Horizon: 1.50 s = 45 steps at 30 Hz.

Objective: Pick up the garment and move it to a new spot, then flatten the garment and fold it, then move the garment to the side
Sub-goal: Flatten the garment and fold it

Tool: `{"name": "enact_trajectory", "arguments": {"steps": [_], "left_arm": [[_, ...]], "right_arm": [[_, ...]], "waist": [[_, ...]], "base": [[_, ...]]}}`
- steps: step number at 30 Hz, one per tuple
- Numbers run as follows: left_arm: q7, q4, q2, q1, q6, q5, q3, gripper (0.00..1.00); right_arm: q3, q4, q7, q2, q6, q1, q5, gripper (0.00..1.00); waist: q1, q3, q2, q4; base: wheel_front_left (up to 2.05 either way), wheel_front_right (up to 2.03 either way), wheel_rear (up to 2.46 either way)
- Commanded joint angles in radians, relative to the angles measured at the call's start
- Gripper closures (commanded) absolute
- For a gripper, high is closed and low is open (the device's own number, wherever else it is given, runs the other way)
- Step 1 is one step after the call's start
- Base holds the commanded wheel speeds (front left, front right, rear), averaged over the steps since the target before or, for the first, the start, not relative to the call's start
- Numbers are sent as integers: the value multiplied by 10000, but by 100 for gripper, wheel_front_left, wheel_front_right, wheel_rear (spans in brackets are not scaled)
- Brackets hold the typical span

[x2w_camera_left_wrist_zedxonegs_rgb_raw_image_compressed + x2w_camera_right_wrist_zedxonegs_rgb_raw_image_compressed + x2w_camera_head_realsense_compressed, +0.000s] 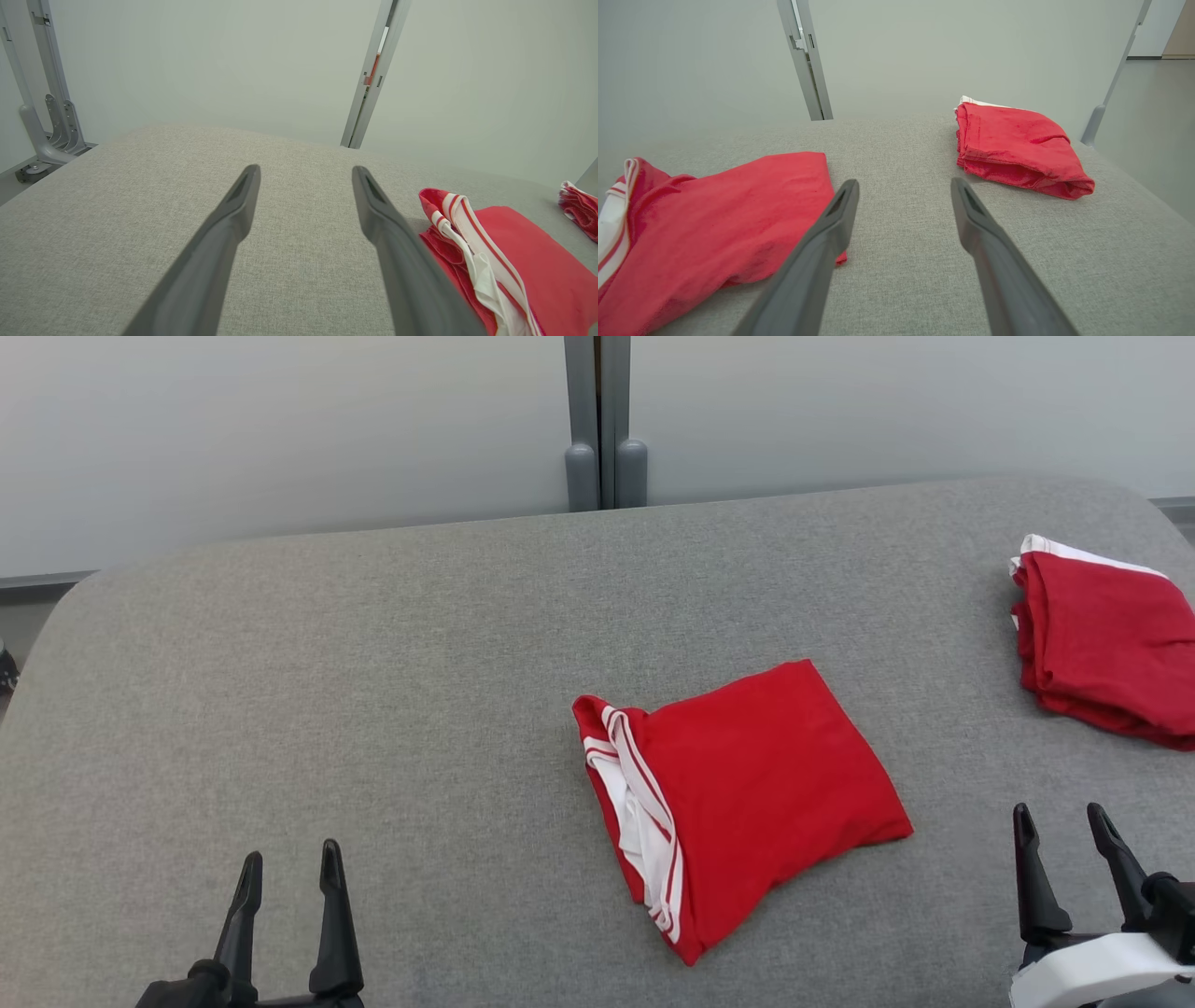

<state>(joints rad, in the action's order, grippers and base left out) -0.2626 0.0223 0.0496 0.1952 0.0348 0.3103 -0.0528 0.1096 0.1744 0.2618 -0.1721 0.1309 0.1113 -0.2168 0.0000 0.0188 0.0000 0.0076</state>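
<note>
Between the two open grippers lies the garment (766,784).

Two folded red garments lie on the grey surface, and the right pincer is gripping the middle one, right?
Not quite: the right pincer is open and empty, apart from the middle garment, as the head view shows.

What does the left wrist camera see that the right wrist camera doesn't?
Left wrist view's own: the open left gripper and a curved grey bracket at the far left. Right wrist view's own: the open right gripper and bare floor on the right. Shared: the red garment with white stripes, the second folded red garment, the grey table and a grey upright post.
</note>
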Motion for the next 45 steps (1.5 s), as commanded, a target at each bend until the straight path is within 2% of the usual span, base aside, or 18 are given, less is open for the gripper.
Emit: {"name": "enact_trajectory", "arguments": {"steps": [1, 5, 6, 7, 8, 12, 21, 28, 34, 39, 41, 45], "left_arm": [[-25, 40, 20, 103, -15, -10, 50, 0], [-25, 52, 20, 39, 39, -16, 26, 0], [-25, 62, 20, 12, 45, -17, 16, 0], [-25, 80, 18, -42, 53, -5, 8, 0], [-25, 87, 20, -82, 61, 10, 8, 0], [-25, 149, 20, -352, 92, 60, -27, 0], [-25, -20, 18, -997, 295, 120, -121, 0], [-25, -79, 18, -1226, 264, 304, -164, 0], [-25, -129, 18, -1185, 197, 399, -207, 0], [-25, -180, 18, -1119, 203, 393, -221, 0], [-25, -190, 18, -1075, 201, 347, -200, 0], [-25, -305, 20, -953, 282, 188, -139, 0]], "right_arm": [[-76, -104, 34, 11, -6, -62, 94, 0], [-430, -266, 34, 20, -6, -424, 129, 0], [-521, -256, 35, 14, -6, -516, 150, 5], [-732, -163, 33, 33, -6, -706, 169, 67], [-923, -4, 31, 56, -6, -824, 132, 100], [-1916, 899, 30, 81, -6, -1804, 276, 100], [-4332, 4407, -118, 600, -10, -4470, 806, 100], [-5532, 5826, -19, 1071, -10, -5436, 493, 100], [-6527, 6251, 34, 1196, -9, -5808, 79, 100], [-7286, 5751, 32, 1199, -10, -5759, -740, 100], [-7167, 5470, 34, 1193, -11, -5757, -855, 100], [-6062, 4584, 33, 1146, -11, -5267, -679, 100]], "waist": [[0, 20, 0, 51], [0, 107, 0, 207], [0, 147, 0, 257], [0, 215, 0, 332], [0, 269, 0, 383], [0, 672, 0, 592], [0, 1424, 0, 1134], [0, 1624, 0, 1445], [0, 1563, 0, 1490], [0, 1344, 0, 1323], [0, 1259, 0, 1177], [0, 987, 0, 881]], "base": [[0, 0, 0], [0, 0, 0], [0, 0, 0], [0, 0, 0], [0, 0, 0], [0, 0, 0], [0, 0, 0], [0, 0, 0], [0, 0, 0], [0, 0, 0], [0, 0, 0], [0, 0, 0]]}}
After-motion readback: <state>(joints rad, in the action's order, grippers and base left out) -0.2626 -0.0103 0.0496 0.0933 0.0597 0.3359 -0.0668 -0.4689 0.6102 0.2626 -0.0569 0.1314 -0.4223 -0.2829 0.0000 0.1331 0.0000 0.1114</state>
